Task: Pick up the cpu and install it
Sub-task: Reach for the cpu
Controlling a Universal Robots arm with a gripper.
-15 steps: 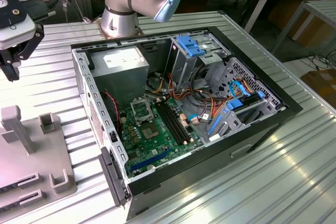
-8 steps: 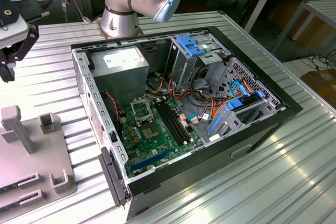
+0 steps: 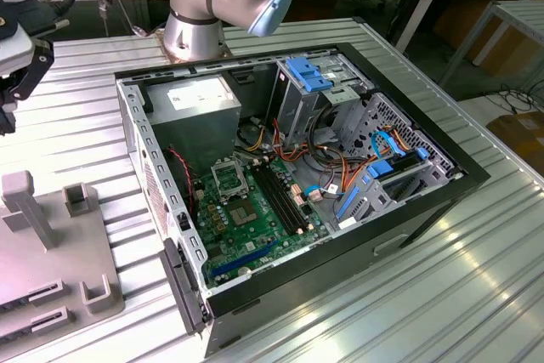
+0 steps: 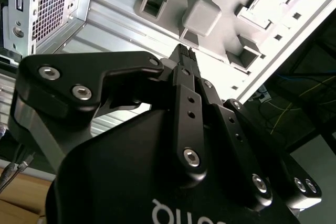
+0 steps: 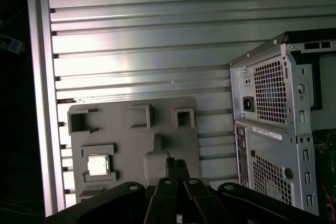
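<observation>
We judged the work to stand at its first step, the approach to the pick, with nothing lifted. The cpu lay flat, silver top up, in a square pocket of the grey holder tray. That tray rested on the ribbed desk, close to one of its edges. The open computer case stood just beside the tray, toward the middle of the desk.

In both wrist views the gripper was clenched, its two fingertips pressed together with nothing between them. It hung above the tray, over the raised blocks near the tray's middle. It was off to one side of the cpu's pocket and touched neither.

Inside the case, in the exterior view, the silver hinged frame on the green board showed a green centre with no chip in it. From that we took the install as not yet begun. Whether the frame was latched or lifted we could not tell.

In our judgement, the pick called for the jaws to part first, since closed tips cannot straddle the chip. It also called for the gripper to be centred over the pocket, not over the blocks beside it. The chip is thin and sits low between the pocket's walls, so we thought the tips would need to come down squarely along two opposite free edges. A tilted or off-centre grasp could wedge the chip against the pocket or lift it crooked.
</observation>
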